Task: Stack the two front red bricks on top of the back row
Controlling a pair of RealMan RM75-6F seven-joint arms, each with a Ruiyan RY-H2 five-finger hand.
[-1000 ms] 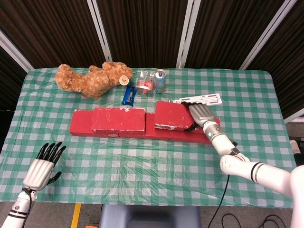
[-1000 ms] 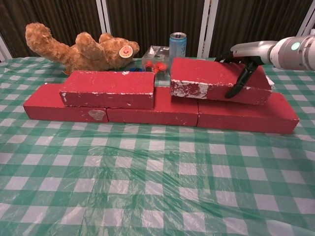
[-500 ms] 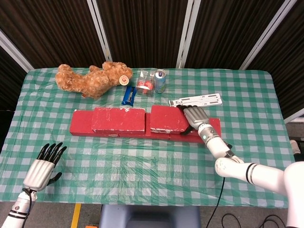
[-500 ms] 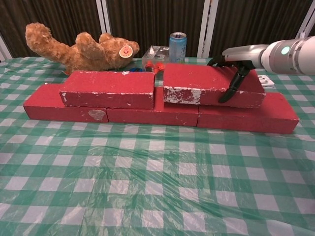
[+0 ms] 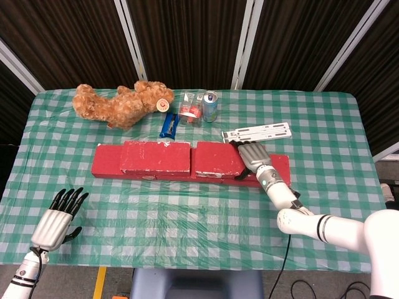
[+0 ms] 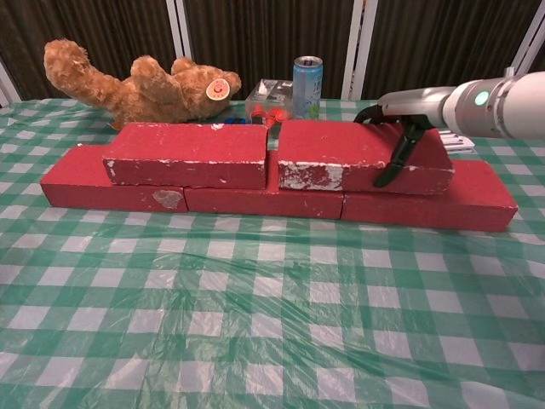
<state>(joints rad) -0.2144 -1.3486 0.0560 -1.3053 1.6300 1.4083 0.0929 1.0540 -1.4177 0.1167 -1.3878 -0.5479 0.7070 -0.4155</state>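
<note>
A back row of red bricks (image 5: 106, 167) (image 6: 426, 204) lies end to end across the table's middle. Two more red bricks sit on top of it: the left one (image 5: 156, 157) (image 6: 187, 153) and the right one (image 5: 217, 159) (image 6: 341, 155), with a narrow gap between them. My right hand (image 5: 254, 156) (image 6: 402, 128) grips the right end of the right top brick, fingers over its top and a dark fingertip (image 6: 385, 175) down its front face. My left hand (image 5: 59, 218) hangs open above the front left part of the table, fingers spread, holding nothing.
Behind the bricks lie a brown teddy bear (image 5: 118, 103) (image 6: 140, 85), a blue packet (image 5: 168, 126), a clear box with red contents (image 5: 190, 109) (image 6: 268, 98), a drink can (image 5: 210, 106) (image 6: 307, 78) and a white perforated strip (image 5: 262, 131). Green checked cloth (image 5: 187, 218) covers the table.
My right hand has slid the right top brick leftward and lowered it from tilted to flat on the back row, nearly against the left top brick. The left hand has stayed put.
</note>
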